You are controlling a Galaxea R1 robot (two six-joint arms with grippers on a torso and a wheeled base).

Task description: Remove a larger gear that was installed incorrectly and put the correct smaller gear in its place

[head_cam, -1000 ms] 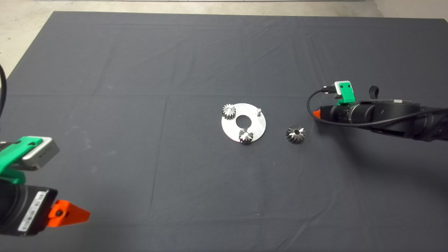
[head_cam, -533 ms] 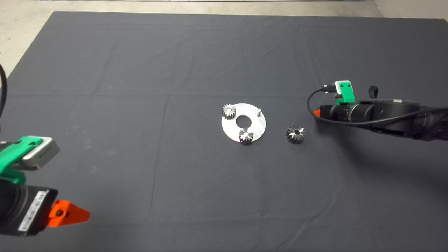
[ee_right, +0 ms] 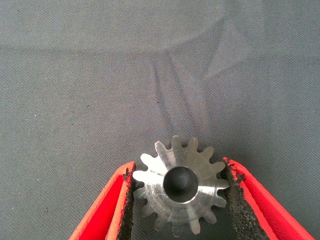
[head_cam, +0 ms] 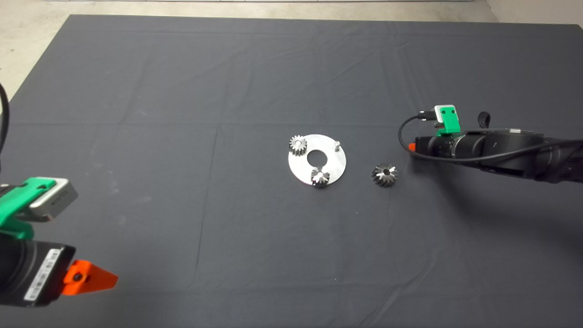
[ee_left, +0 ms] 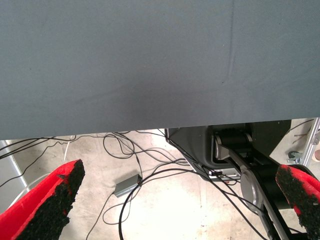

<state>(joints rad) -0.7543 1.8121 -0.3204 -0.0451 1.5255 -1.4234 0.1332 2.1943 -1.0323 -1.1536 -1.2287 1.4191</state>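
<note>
Steel larger gear (head_cam: pixel 385 175) lies flat on mat (head_cam: pixel 182 91), just right of plate (head_cam: pixel 334 164), not touching it. Smaller gear (ee_right: pixel 157 192) sits betw. right gripper (ee_right: pixel 179 167) fingers (ee_right: pixel 125 205), pads pressed on its teeth both sides, mat close behind; that gripper is farther right of plate, past larger gear. Plate carries 2 gears: pale gear (head_cam: pixel 298 145) at upper-left rim, shiny gear (head_cam: pixel 320 176) at near rim, plus 1 bare peg (head_cam: pixel 336 145) upper right. Left gripper (head_cam: pixel 89 278) parked far lower left of plate, fingers wide apart; wrist view shows mat edge, floor w/ cables.
</note>
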